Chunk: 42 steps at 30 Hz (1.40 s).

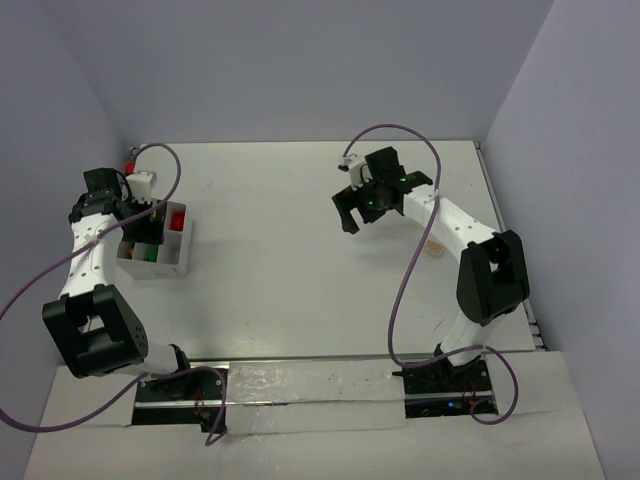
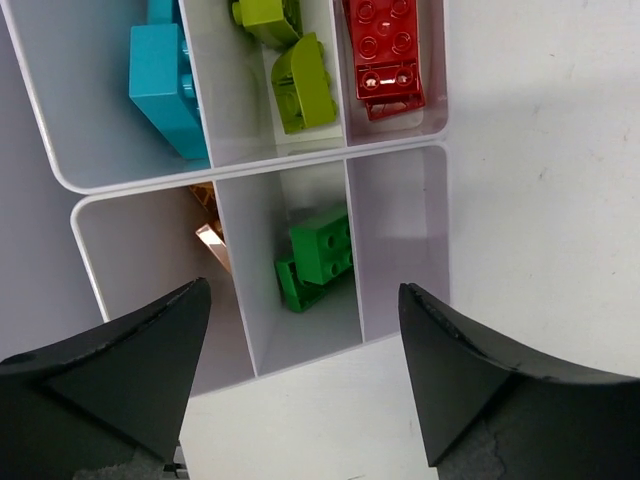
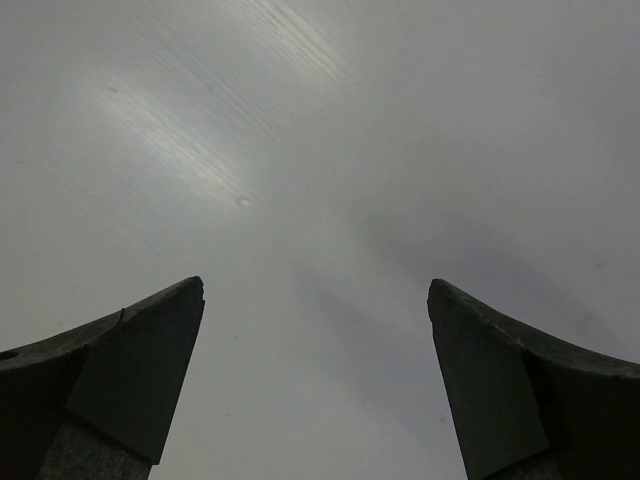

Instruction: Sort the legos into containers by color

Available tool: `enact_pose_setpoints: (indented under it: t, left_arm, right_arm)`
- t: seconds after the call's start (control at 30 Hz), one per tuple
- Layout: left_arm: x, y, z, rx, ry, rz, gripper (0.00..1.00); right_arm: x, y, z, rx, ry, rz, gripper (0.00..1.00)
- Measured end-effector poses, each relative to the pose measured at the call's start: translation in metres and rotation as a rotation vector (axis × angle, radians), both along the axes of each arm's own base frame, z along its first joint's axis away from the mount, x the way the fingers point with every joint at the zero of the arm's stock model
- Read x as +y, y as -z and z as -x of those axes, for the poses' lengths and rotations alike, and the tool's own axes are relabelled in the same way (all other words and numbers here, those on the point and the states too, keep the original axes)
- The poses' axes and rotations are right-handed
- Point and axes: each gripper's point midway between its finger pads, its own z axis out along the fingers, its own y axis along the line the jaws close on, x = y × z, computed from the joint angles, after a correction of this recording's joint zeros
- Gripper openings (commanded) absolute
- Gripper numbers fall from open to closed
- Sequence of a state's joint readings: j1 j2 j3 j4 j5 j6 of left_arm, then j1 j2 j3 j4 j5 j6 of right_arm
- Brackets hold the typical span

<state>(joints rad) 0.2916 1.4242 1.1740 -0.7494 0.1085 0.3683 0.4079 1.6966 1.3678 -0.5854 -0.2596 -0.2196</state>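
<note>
1. Green legos (image 2: 318,258) lie together in one middle compartment of the box (image 2: 395,143), grouped by colour.
2. Left gripper (image 2: 302,288) hovers above that box, fingers spread, empty.
3. Right gripper (image 3: 315,285) is moving, well apart from the box, fingers spread over the table (image 3: 300,120).

The box (image 2: 395,240) is translucent white, and its filled cells hold one colour each: a teal-blue brick (image 2: 160,85), yellow-green bricks (image 2: 300,85), a glossy red brick (image 2: 385,45), bright green bricks (image 2: 320,255) and a coppery tan brick (image 2: 212,240) half hidden behind a wall. The desk (image 2: 540,200) is plain white, and looks greyer with faint streaks in the right wrist view. The left gripper (image 2: 303,295) and right gripper (image 3: 315,290) are matt black. The arms (image 1: 85,260) are white with black joints — their cables (image 1: 410,270) purple. The walls (image 1: 300,60) are pale lavender-grey.
</note>
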Motion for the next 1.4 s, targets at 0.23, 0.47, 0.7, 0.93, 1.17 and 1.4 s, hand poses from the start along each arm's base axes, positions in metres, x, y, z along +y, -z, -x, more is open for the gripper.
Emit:
enact_pose_setpoints:
  t: [0.23,0.47,0.7,0.93,1.17,1.4]
  left_arm:
    - [-0.012,-0.025,-0.011,-0.051,0.043,0.055,0.86]
    - [-0.038,-0.040,-0.017,-0.080,0.109,0.114,0.87]
    - [-0.061,-0.044,-0.013,-0.074,0.168,0.131,0.87]
    - [-0.069,-0.046,-0.011,-0.072,0.175,0.146,0.86]
    - [-0.076,-0.050,-0.011,-0.078,0.174,0.183,0.84]
    - [-0.081,-0.055,-0.013,-0.090,0.176,0.205,0.83]
  right_arm:
    - [-0.105,0.033,0.002,0.086,0.098,0.161,1.00]
    - [-0.181,0.043,0.010,0.136,0.128,0.280,1.00]
    - [-0.224,0.077,0.020,0.253,0.095,0.328,0.98]
    - [-0.233,0.095,0.026,0.302,0.038,0.361,0.85]
    - [-0.237,0.103,0.029,0.301,0.010,0.385,0.66]
    - [-0.237,0.117,0.041,0.339,-0.023,0.391,0.50]
